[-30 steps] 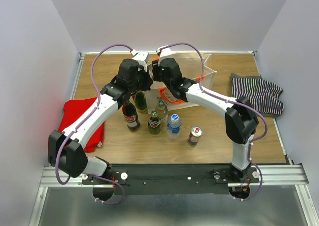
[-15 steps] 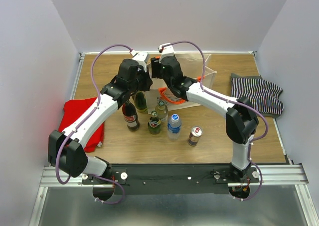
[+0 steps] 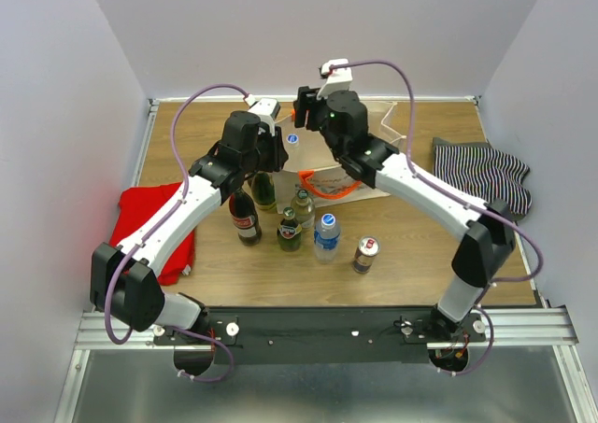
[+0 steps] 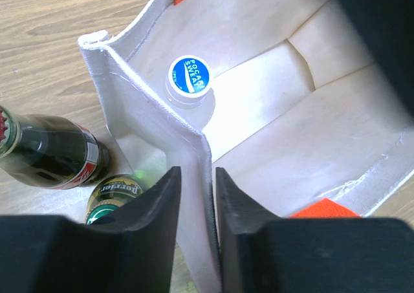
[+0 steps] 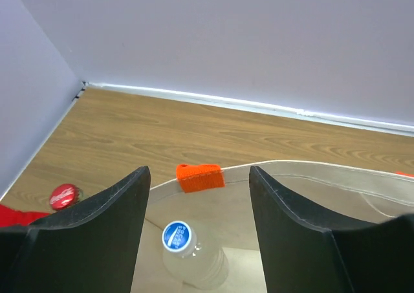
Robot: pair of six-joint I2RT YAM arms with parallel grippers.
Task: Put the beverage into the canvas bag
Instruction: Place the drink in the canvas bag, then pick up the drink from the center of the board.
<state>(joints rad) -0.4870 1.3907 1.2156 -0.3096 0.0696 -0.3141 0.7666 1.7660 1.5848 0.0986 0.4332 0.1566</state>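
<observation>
The canvas bag [image 3: 315,176] stands open at the back middle of the table, cream with an orange tab [image 5: 200,176] on its rim. Inside it stands the beverage [image 4: 189,75], a clear bottle with a blue cap [image 5: 178,236], near the bag's left corner; nothing holds it. My right gripper [image 5: 198,176] hangs open above the bag's mouth, clear of the bottle. My left gripper [image 4: 198,176] straddles the bag's near left wall [image 4: 162,112]. Its jaws stand slightly parted, with the cloth running between them.
In front of the bag stand a cola bottle [image 3: 246,219], green bottles [image 3: 290,229] [image 3: 264,190], a blue-capped water bottle [image 3: 326,234] and a can [image 3: 365,253]. A red cloth [image 3: 149,222] lies at the left, a striped cloth [image 3: 484,176] at the right.
My right gripper has opened and lifted up out of the bag, leaving the bottle standing inside. My left gripper's jaws have parted on the bag's wall.
</observation>
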